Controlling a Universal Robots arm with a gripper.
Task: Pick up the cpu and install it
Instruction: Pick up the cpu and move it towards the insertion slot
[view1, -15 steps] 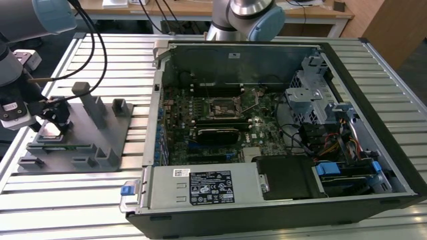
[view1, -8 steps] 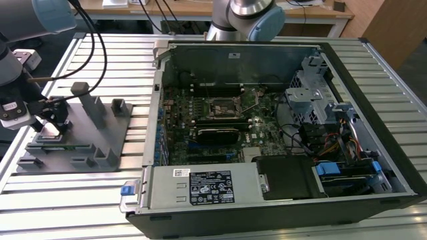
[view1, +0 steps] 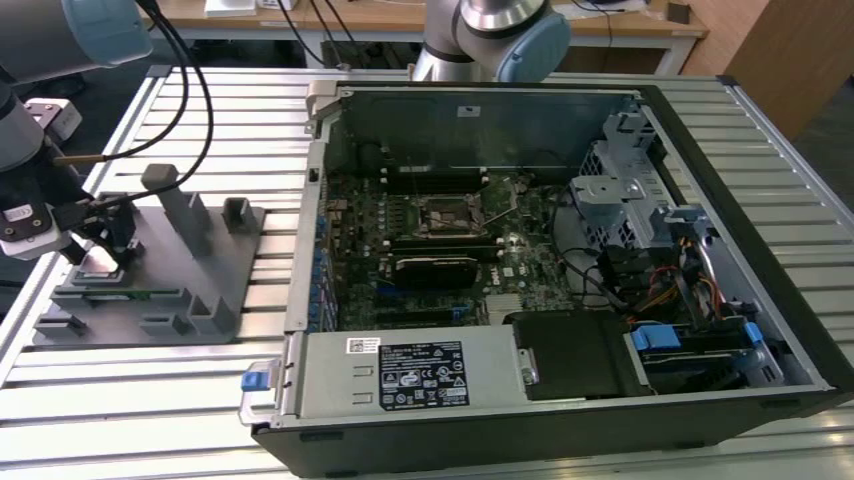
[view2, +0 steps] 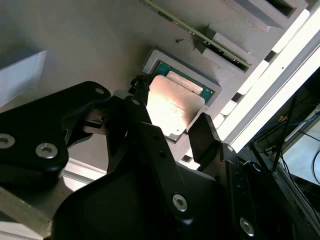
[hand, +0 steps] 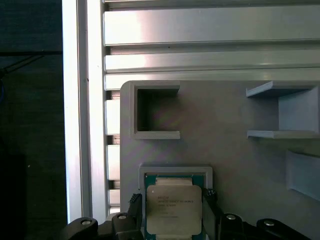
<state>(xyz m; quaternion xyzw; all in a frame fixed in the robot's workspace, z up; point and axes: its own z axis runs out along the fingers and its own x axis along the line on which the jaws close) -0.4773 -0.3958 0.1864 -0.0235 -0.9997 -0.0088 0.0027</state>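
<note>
The cpu (hand: 173, 209), a flat square chip with a silvery top, lies in a green-lined pocket of the grey holder block (hand: 225, 150). It also shows in the second wrist view as the cpu (view2: 175, 107). My gripper (hand: 171, 216) is down over it, one black finger against each of two opposite edges, jaws closed on the chip. In the exterior view the gripper (view1: 100, 252) sits low at the holder block (view1: 200, 265) on that view's left. The motherboard socket (view1: 442, 215) lies in the open computer case (view1: 534, 260).
Upright posts (view1: 178, 205) rise from the holder block beside my gripper. The block rests on a slatted aluminium table (view1: 160, 400). A second robot arm (view1: 487, 30) stands behind the case. Cables (view1: 187, 90) hang over the table at the exterior view's left.
</note>
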